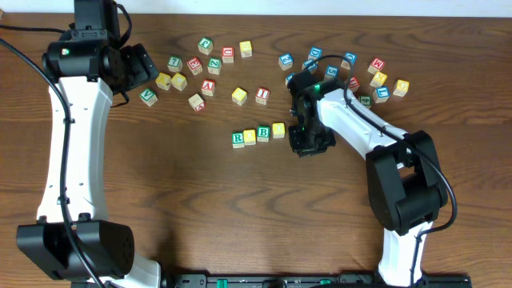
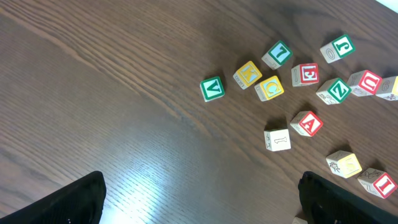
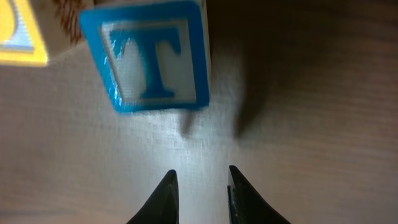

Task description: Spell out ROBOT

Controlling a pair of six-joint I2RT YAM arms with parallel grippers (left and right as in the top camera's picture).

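Note:
A row runs across the table middle: green R [image 1: 238,138], a yellow cube [image 1: 250,137], green B [image 1: 263,133] and a second yellow cube [image 1: 278,130]. My right gripper [image 1: 307,141] hovers just right of the row's end and covers the spot beside it in the overhead view. In the right wrist view the blue T cube [image 3: 155,59] lies on the wood beside a yellow cube [image 3: 18,31], just beyond my right gripper [image 3: 200,177]. Its jaws stand a narrow gap apart with nothing between them. My left gripper [image 2: 205,205] is wide open over bare wood at the far left.
Loose cubes lie scattered at the back left, among them a green V [image 2: 212,88], a red A [image 2: 307,124] and a red E [image 2: 305,74]. Another cluster [image 1: 376,80] sits behind the right arm. Bare wood lies in front of the row.

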